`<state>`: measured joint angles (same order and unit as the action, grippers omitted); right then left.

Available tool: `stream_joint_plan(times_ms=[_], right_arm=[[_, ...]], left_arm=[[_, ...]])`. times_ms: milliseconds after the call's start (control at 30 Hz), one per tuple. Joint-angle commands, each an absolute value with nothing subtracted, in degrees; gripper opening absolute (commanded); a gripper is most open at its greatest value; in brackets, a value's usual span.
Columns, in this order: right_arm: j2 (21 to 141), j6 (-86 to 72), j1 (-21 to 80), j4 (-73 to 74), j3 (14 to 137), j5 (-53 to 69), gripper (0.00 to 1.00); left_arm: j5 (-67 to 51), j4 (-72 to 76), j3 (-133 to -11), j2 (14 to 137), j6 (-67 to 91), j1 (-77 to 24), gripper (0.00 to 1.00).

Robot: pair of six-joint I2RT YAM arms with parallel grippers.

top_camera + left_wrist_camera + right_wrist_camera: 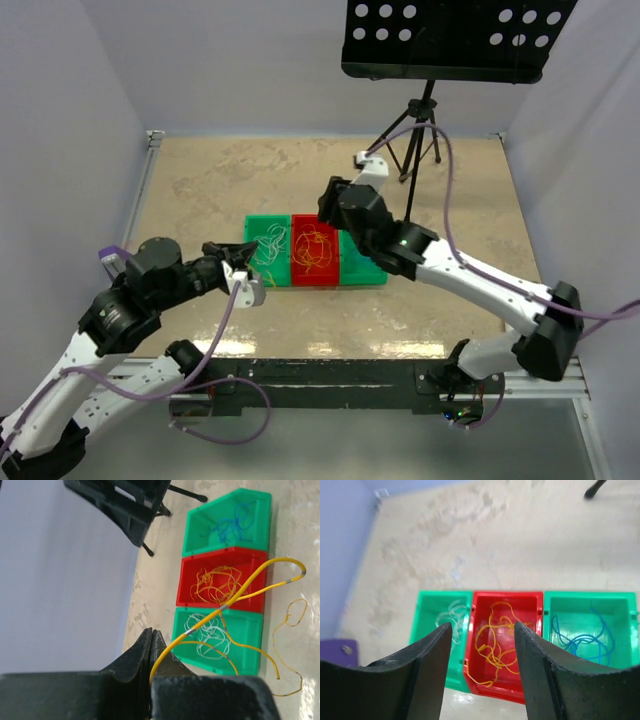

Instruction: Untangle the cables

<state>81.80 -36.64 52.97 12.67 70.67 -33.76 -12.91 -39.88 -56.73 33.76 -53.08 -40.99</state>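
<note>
Single cable: yellow, grey bands. Red bin: orange-yellow cables. One green bin: whitish cables. Other green bin: blue cables. Table beige, mottled. My right fingers black.

The white-and-black jointed left arm was folded at the elbow near its base, with the forearm reaching out to the right, high above the table and nearly level. Its black two-finger left gripper was pressed tight, the fingertips pinching the yellow cable with grey bands. The matching right arm stretched diagonally forward and to the left, its wrist tilted downward. The black right gripper had its fingers parted, with nothing between them.
</note>
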Motion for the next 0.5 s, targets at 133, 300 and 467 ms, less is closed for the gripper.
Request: stream_joint_plan(times_ms=[133, 300, 467], right_arm=[[63.39, -44.47, 52.21, 14.24, 63.11, -45.69, 0.57], [56.61, -45.26, 52.12, 14.68, 59.51, -48.87, 0.57], [55.46, -45.97, 51.86, 14.68, 57.13, -48.87, 0.57]], left_arm=[[-10.38, -22.25, -60.47, 49.64, -41.94, -40.87, 0.0], [-4.76, -15.13, -60.12, 57.11, -34.38, -40.87, 0.0], [5.16, -10.81, -61.08, 63.97, -29.19, -40.87, 0.0]])
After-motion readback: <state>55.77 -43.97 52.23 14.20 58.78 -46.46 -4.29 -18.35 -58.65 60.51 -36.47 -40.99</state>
